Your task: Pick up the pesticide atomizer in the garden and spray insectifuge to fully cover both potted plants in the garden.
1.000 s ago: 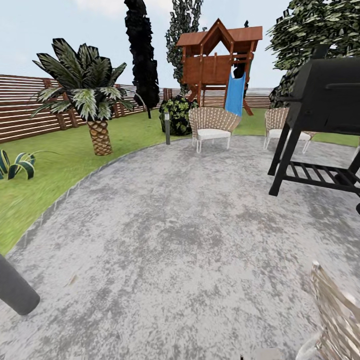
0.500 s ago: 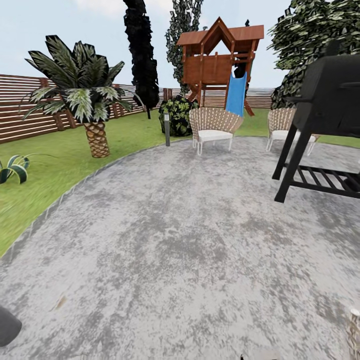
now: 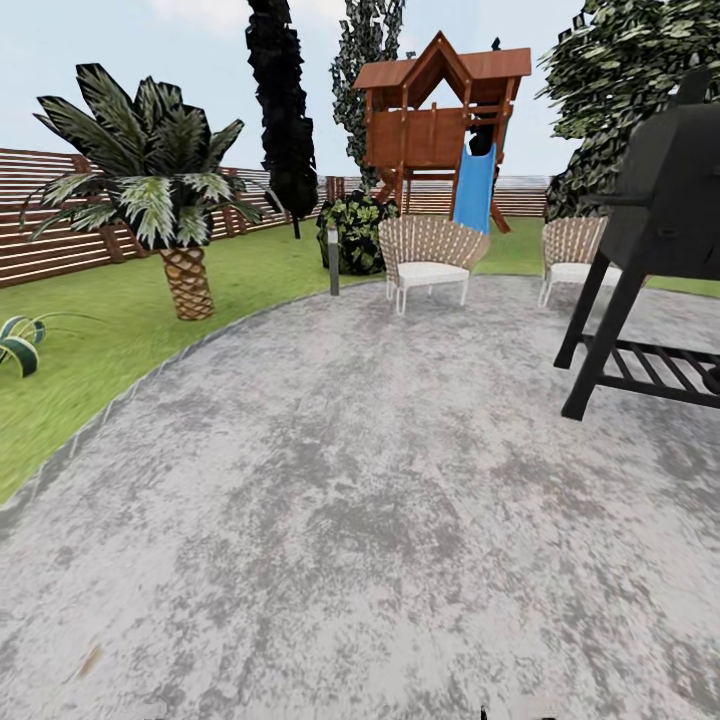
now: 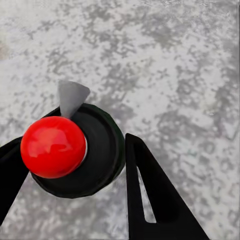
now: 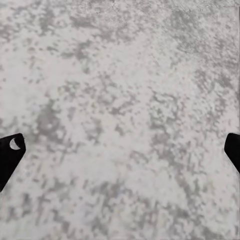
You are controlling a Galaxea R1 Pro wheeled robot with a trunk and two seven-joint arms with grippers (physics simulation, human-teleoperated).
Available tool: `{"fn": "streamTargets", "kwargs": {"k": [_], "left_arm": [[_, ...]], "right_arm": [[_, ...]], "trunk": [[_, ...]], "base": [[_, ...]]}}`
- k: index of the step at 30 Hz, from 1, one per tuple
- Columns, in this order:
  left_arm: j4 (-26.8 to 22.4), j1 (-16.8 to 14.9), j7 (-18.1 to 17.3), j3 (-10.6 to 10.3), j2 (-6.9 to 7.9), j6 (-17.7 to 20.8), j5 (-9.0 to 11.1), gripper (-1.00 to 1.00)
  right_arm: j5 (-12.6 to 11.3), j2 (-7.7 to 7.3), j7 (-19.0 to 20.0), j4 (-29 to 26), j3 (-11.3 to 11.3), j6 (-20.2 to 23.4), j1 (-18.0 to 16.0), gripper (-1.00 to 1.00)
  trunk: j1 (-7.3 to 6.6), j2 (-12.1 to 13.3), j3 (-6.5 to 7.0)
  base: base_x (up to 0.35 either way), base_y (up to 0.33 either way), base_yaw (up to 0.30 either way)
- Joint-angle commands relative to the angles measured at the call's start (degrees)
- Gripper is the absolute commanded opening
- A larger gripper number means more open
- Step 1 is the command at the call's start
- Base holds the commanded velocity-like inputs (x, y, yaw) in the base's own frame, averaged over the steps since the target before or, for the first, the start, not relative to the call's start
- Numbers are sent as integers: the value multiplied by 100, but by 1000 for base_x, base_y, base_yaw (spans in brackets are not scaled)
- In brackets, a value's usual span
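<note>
**Atomizer in the left gripper, over the patio**

The left gripper [image 4: 75,165] pinches the pesticide atomizer [image 4: 75,150], red knob up, above the grey patio [image 3: 380,500]. The right gripper [image 5: 120,150] hangs spread wide over the same paving. One potted plant [image 3: 18,340] sits on the lawn [image 3: 100,310] just off the patio's left edge, near the palm [image 3: 150,180].

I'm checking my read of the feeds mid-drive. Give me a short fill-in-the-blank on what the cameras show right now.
1. The left gripper is shut on an atomizer with a ____ top.
2. The right gripper has its jaws ____, with nothing between them.
3. The slide on the wooden playhouse is ____.
4. The black grill stands on the ____ patio.

Missing words: red; open; blue; grey
</note>
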Motion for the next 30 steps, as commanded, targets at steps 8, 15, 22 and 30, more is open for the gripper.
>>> {"fn": "streamTargets", "kwargs": {"k": [8, 15, 22, 30], "left_arm": [[-43, -6, 22, -498, -353, -59, -274, -100], [15, -3, 181, -562, -329, -54, -259, -100], [30, -3, 247, -563, -328, -53, -248, -100], [31, 25, 249, -563, -336, -53, -248, -100]], "right_arm": [[-5, 3, -39, 9, 46, -296, -3, 100], [-6, 19, -39, 0, 43, -300, -3, 100], [-5, 16, -39, 3, 44, -300, -3, 100], [-4, 15, -42, 12, 46, -299, -3, 100]], "trunk": [[2, -2, -5], [2, -2, -5], [2, -2, -5], [2, -2, -5]], "base": [[339, 0, 0], [339, 17, 0], [339, 125, 0], [339, 104, -23]]}}
